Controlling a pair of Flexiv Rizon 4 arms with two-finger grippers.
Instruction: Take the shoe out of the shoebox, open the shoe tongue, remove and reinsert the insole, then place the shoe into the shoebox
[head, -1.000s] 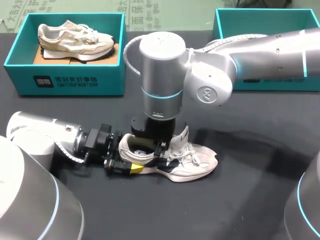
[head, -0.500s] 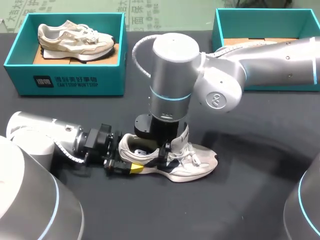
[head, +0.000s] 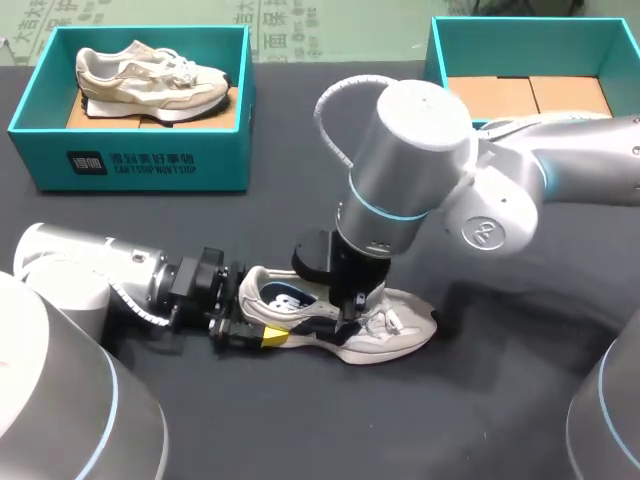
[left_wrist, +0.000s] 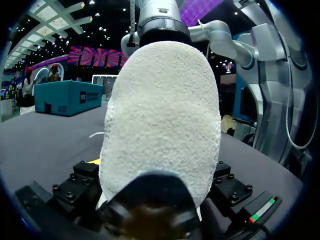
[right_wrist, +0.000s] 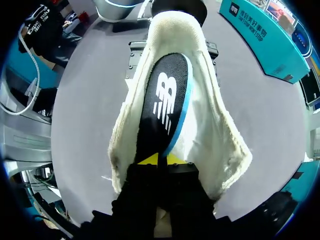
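A white shoe (head: 392, 336) lies on its sole on the black table, toe pointing right. My left gripper (head: 250, 325) holds its heel (left_wrist: 160, 120) from behind, one finger on each side. My right gripper (head: 352, 305) reaches down into the shoe's mouth. In the right wrist view its yellow tips (right_wrist: 161, 160) are pinched together on the middle of the black insole (right_wrist: 165, 105). The insole has a blue edge and lies tilted inside the shoe (right_wrist: 222, 150). It also shows in the head view, inside the shoe's mouth (head: 288, 297).
A teal shoebox (head: 130, 160) at the back left holds a second, beige shoe (head: 150, 75). Another teal shoebox (head: 530, 30), with brown card on its floor, stands at the back right, behind my right arm. Bare black table lies in front of the shoe.
My right arm has swung to the right and leaned over, its fingers closing. The insole now shows in the shoe's mouth. My left arm and the shoe have stayed put.
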